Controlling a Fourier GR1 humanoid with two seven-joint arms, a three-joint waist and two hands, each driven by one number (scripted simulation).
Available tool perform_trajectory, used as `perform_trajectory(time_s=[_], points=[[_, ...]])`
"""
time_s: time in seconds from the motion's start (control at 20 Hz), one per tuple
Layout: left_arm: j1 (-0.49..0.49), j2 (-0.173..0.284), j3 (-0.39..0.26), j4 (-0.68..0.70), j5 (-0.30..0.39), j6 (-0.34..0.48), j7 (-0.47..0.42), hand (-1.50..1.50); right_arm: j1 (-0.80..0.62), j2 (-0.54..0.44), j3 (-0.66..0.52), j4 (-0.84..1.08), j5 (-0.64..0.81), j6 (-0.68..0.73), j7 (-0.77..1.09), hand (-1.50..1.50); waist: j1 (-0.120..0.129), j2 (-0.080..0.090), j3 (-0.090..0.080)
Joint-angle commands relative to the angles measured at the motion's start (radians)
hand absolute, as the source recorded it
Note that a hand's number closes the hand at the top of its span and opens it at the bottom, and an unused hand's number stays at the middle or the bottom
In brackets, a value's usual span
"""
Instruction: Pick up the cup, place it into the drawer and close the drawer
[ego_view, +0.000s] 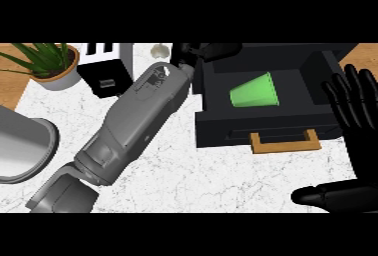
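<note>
A green cup (255, 91) lies on its side inside the open black drawer (221, 127), with nothing touching it. The drawer has a tan handle (285, 143) on its front. My left forearm reaches diagonally from the lower left, and my left hand (212, 50) sits at the drawer's far left corner, dark against the dark cabinet. My right hand (356, 117) stands open at the drawer's right side with straight fingers pointing up and the thumb (325, 196) low and pointing left, holding nothing.
A potted plant (49, 64) stands at the far left, with a black-and-white toaster (105, 69) next to it. A grey round basin (22, 145) is at the left edge. The white marble counter (221, 175) extends in front of the drawer.
</note>
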Motion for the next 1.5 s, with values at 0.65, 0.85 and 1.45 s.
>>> perform_trajectory(time_s=[0.65,0.85,1.45], points=[[-0.056,0.000,-0.313,0.155,0.087,0.105,0.021,-1.50,-0.072,0.010,0.025,0.065,-0.007,0.014,-0.017,-1.50,-0.059,0.015,0.002],[-0.075,0.000,-0.292,0.160,0.141,0.094,0.009,-1.50,-0.082,0.015,0.028,0.053,-0.031,0.020,-0.011,-1.50,-0.061,0.018,0.001],[-0.056,0.000,-0.212,0.039,0.292,0.007,-0.165,-1.50,-0.023,-0.015,-0.030,-0.035,-0.160,0.038,0.070,-1.50,0.010,-0.004,-0.001]])
